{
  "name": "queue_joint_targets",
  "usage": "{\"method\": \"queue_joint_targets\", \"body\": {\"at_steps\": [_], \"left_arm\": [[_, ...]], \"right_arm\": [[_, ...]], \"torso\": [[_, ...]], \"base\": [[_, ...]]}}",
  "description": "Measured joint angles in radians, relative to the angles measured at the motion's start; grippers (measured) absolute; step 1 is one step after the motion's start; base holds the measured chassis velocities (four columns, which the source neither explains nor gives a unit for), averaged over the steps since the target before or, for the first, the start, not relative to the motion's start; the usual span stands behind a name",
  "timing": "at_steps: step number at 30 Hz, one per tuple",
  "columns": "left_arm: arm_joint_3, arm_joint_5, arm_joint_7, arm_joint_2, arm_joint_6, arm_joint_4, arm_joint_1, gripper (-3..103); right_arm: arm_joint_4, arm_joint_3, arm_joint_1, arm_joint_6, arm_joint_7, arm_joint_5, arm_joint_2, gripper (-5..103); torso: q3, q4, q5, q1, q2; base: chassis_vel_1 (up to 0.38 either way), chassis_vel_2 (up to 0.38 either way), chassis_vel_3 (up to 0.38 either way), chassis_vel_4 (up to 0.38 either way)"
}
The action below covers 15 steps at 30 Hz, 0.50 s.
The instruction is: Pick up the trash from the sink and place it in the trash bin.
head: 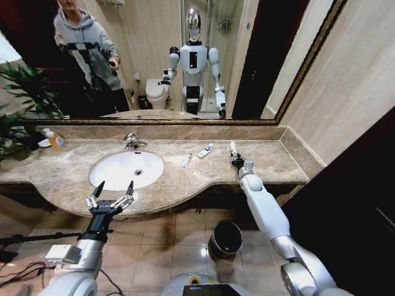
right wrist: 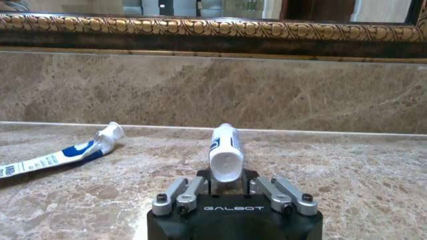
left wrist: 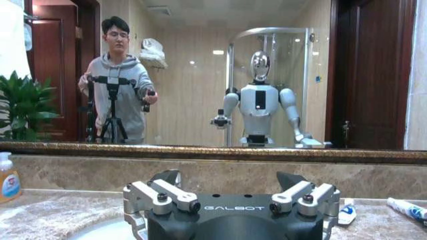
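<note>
My right pincer (right wrist: 227,186) grips a white tube (right wrist: 225,152) right of the sink (head: 126,169); left pincer (head: 111,195) open. The slick tube may slip before the trash bin (head: 226,239).

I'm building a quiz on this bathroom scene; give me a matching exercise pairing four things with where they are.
Things:
1. yellow soap bottle with a white pump
2. small round black trash bin
3. white tube with blue print
4. open left gripper

Places:
A. on the floor below the counter
B. between the right gripper's fingers
C. by the front of the white oval sink
D. counter's far left, near the plant

Pairs: 1-D, 2-A, 3-B, 4-C
</note>
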Motion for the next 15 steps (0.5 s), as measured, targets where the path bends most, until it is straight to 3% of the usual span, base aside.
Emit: {"method": "queue_joint_targets", "body": {"at_steps": [15], "left_arm": [[0.0, 0.0, 0.0, 0.0, 0.0, 0.0, 0.0, 100]], "right_arm": [[0.138, 0.01, -0.076, -0.009, 0.011, 0.042, -0.042, 25]], "torso": [[0.0, 0.0, 0.0, 0.0, 0.0]], "base": [[0.0, 0.0, 0.0, 0.0]]}}
